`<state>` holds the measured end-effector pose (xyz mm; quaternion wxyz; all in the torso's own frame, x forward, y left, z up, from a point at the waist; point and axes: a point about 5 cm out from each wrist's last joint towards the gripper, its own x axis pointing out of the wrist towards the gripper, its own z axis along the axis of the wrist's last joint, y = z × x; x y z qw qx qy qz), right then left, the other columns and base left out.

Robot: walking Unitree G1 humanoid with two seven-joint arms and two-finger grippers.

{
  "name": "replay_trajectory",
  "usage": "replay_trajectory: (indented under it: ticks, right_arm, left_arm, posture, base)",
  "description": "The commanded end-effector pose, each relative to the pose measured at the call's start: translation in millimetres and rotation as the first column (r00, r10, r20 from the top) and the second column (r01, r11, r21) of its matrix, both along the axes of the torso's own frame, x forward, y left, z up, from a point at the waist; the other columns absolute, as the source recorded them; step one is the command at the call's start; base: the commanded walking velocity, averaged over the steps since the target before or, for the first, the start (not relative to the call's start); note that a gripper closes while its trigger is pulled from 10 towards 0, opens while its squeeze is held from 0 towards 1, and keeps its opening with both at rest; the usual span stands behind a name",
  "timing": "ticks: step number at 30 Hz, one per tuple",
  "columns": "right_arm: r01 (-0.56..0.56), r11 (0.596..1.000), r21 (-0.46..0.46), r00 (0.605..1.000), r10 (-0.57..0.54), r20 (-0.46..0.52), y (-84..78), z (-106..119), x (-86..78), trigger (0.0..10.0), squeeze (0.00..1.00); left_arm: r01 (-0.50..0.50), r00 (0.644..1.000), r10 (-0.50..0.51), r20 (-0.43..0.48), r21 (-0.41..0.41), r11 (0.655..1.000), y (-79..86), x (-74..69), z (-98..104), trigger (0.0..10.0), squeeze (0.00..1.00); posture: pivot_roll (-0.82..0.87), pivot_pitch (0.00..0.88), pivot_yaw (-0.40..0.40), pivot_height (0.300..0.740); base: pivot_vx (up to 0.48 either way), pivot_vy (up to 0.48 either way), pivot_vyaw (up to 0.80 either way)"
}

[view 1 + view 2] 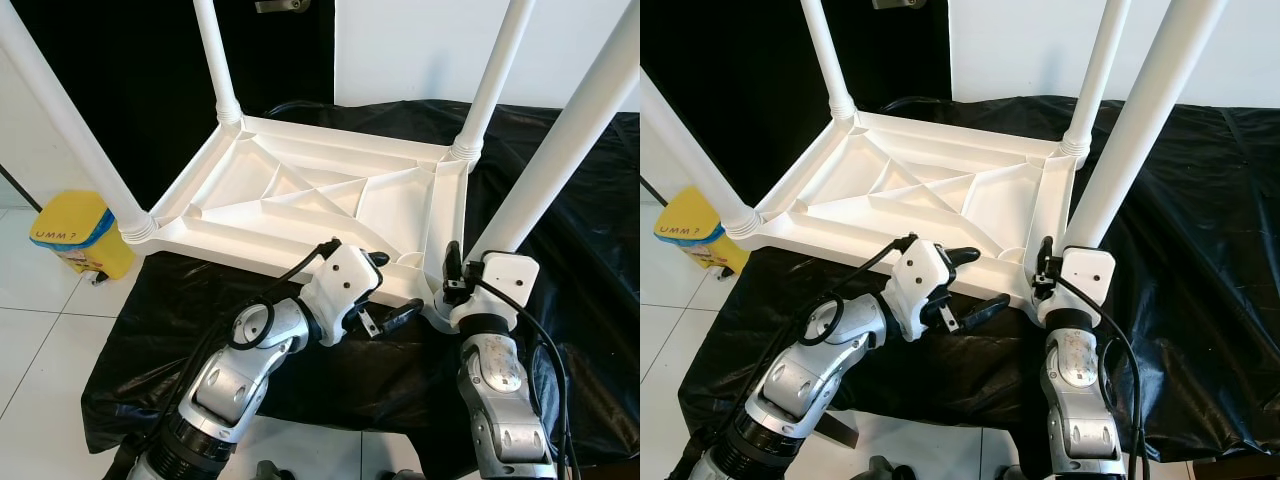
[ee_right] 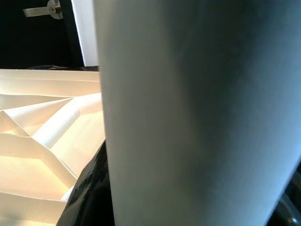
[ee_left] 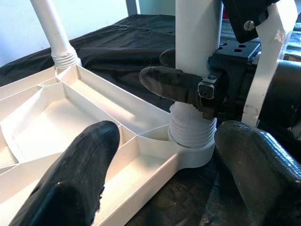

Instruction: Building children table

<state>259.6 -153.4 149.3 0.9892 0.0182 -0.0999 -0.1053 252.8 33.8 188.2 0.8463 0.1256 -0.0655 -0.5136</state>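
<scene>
White table top [image 1: 300, 190] upside down on black sheet [image 1: 590, 250] mid-frame, four legs up, right gripper [image 3: 188, 87] clenched on near-right leg [image 1: 570, 130] at its base, left gripper [image 1: 385, 290] released, fingers spread beside it, yellow bin [image 1: 75, 235] at left edge

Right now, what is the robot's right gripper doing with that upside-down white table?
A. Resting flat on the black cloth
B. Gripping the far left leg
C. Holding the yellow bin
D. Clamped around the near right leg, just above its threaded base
D: the right gripper closes on the near right leg of the table, and the left wrist view shows a black finger wrapped round that leg above its ribbed base.
</scene>
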Motion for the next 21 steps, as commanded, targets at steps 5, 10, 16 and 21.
replay_trajectory:
  ticks: [5, 10, 16, 21]
  right_arm:
    - [-0.102, 0.994, 0.029, 0.995, 0.102, -0.015, -3.1, -10, -0.2, 10.0, 1.0]
    - [-0.266, 0.964, 0.016, 0.963, 0.265, 0.044, -7.9, 3, 2.4, 10.0, 0.97]
    - [-0.441, 0.896, -0.058, 0.897, 0.442, 0.009, -12.6, 6, 4.1, 10.0, 0.0]
    - [-0.588, 0.802, -0.107, 0.809, 0.585, -0.057, -16.9, 4, 7.6, 10.0, 0.0]
  left_arm:
    - [-0.003, 1.0, 0.003, 0.016, 0.006, 1.0, -0.8, -0.7, -1, 10.0, 0.0]
    - [-0.001, 1.0, 0.001, 0.016, 0.005, 1.0, -1.5, -0.3, 0, 10.0, 0.0]
    - [0.002, 1.0, -0.002, 0.02, 0.003, 1.0, -2.5, 0.2, 0, 10.0, 0.0]
    - [0.002, 1.0, -0.002, 0.023, 0.002, 1.0, -2.5, 1.1, 1, 10.0, 0.0]
  posture:
    - [-0.13, 0.1, 0.029, 0.74]
    - [-0.14, 0.105, 0.029, 0.74]
    - [-0.15, 0.106, 0.032, 0.74]
    - [-0.15, 0.107, 0.036, 0.74]
  base:
    - [0.0, 0.0, 0.0]
    - [0.0, 0.0, 0.0]
    - [0.0, 0.0, 0.0]
    - [0.0, 0.0, 0.0]
